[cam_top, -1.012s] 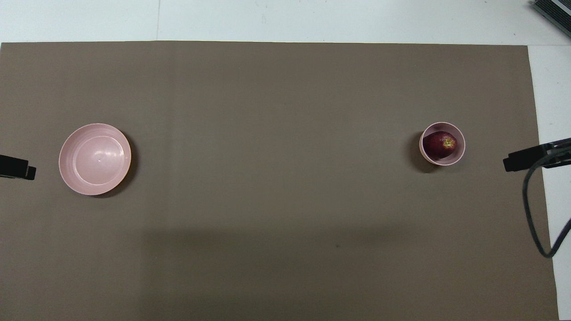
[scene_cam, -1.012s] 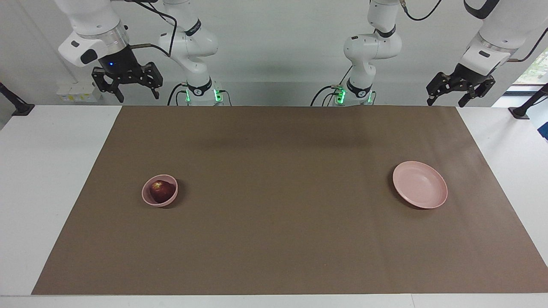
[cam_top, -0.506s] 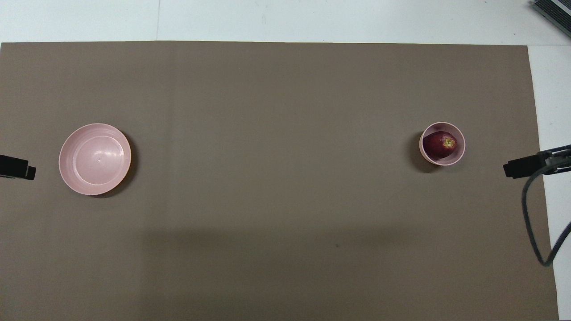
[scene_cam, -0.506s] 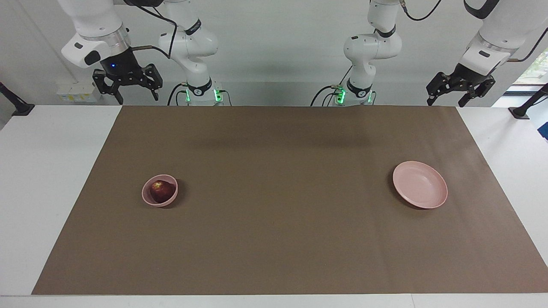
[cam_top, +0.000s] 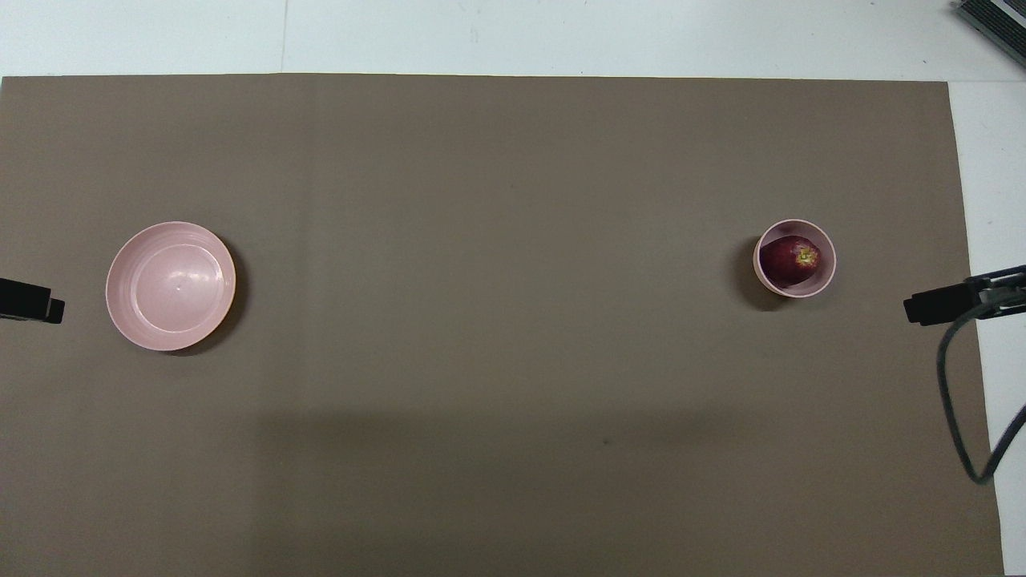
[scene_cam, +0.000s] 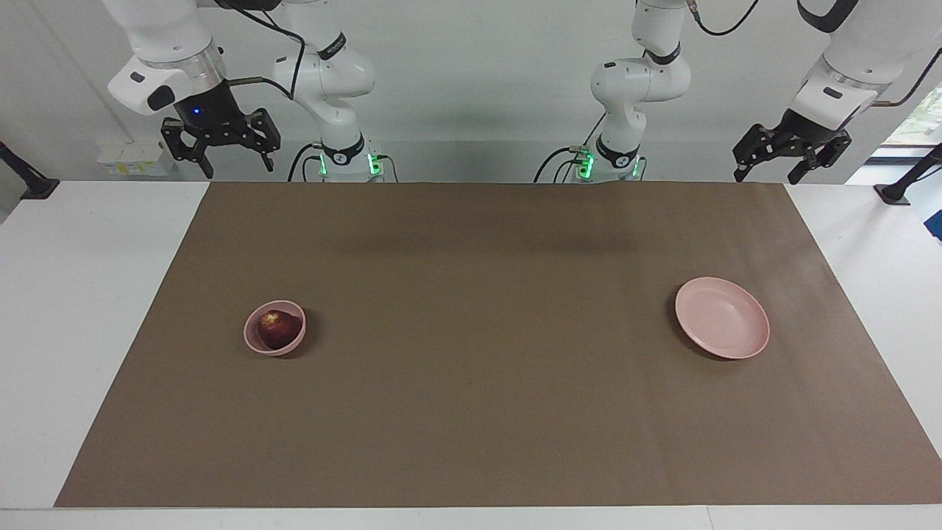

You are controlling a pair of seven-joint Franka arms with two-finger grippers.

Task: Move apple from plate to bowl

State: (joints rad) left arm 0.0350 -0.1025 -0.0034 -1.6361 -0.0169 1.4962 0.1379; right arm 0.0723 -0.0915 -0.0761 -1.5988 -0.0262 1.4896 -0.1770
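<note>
The dark red apple (scene_cam: 279, 329) (cam_top: 789, 260) lies inside the small deep pink bowl (scene_cam: 257, 344) (cam_top: 829, 268) toward the right arm's end of the table. The wide pale-pink plate (scene_cam: 722, 317) (cam_top: 171, 286) sits bare toward the left arm's end. My right gripper (scene_cam: 221, 168) hangs open and high at the right arm's end of the table, holding nothing. My left gripper (scene_cam: 767, 175) is raised over the mat's side at the left arm's end, open, with nothing in it. In the overhead view only dark tips show at the frame's side edges.
A brown mat (scene_cam: 471, 412) (cam_top: 497, 449) covers most of the white table (scene_cam: 81, 294). A black cable (cam_top: 958, 417) loops at the mat's edge by the right arm. A dark object (cam_top: 994, 20) lies at the table's corner farthest from the robots.
The right gripper has swung slightly and settled high by the table's edge. Apple, bowl, plate and left gripper have not moved.
</note>
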